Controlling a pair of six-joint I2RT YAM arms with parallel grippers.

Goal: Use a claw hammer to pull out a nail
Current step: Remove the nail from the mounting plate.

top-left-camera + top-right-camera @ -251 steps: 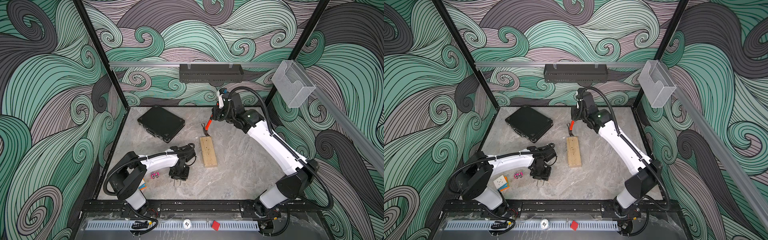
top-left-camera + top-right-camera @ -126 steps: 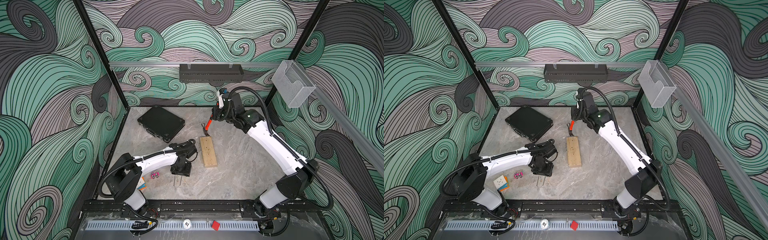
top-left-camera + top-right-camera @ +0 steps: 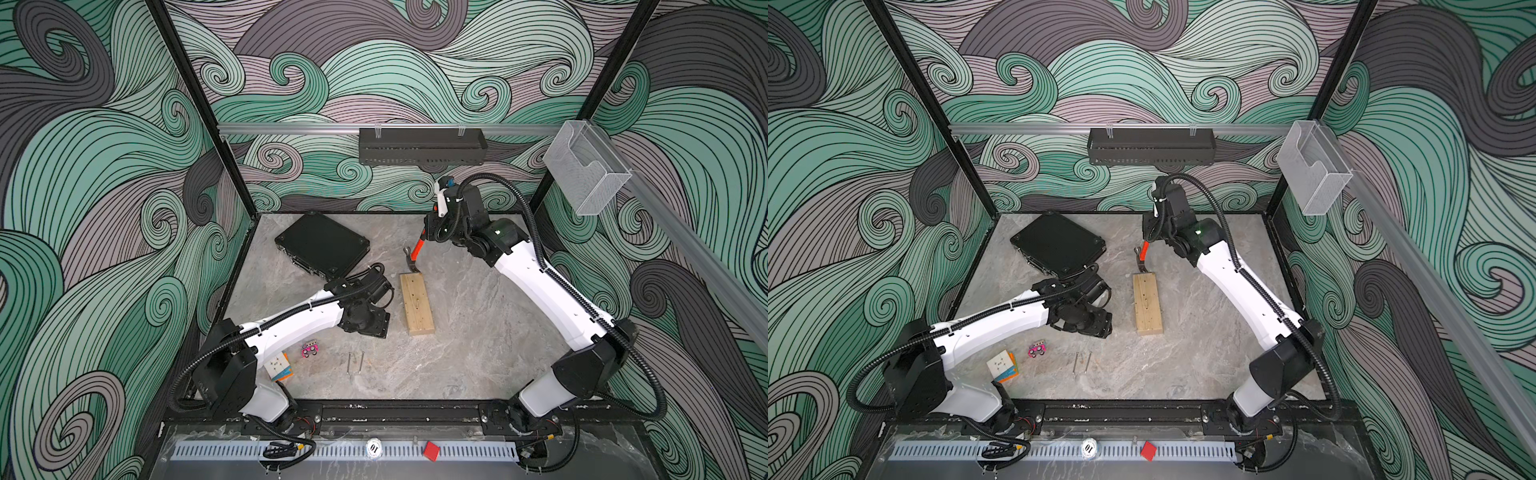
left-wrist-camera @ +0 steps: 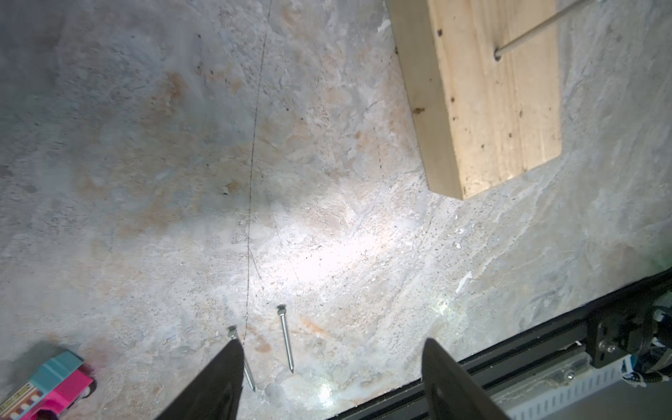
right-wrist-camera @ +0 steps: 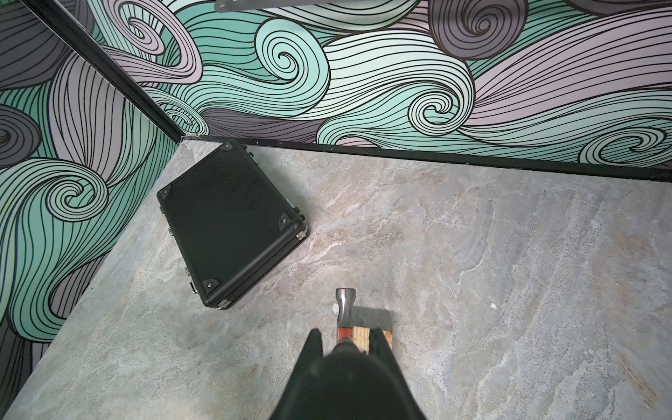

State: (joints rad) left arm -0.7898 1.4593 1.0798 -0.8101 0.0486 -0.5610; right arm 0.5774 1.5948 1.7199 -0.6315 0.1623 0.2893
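Observation:
My right gripper (image 3: 434, 228) (image 5: 346, 332) is shut on the red and black handle of the claw hammer (image 3: 415, 255) (image 3: 1143, 254). The hammer hangs head down, with its grey steel head (image 5: 344, 305) at the far end of the wooden block (image 3: 417, 303) (image 4: 498, 109). A nail (image 4: 523, 42) sticks up out of the block's top face. My left gripper (image 4: 331, 343) (image 3: 368, 322) is open and empty, left of the block. Two loose nails (image 4: 285, 342) (image 3: 355, 362) lie on the table by its fingertips; one fingertip partly covers one of them.
A shut black case (image 3: 322, 245) (image 5: 229, 222) lies at the back left. A pink toy car (image 3: 309, 350) and a puzzle cube (image 3: 278, 365) sit near the left arm's base. The black front rail (image 4: 545, 345) borders the table.
My left gripper has opened wider and drawn back from the two loose nails, towards the rear of the table. The right arm and the hammer have not moved.

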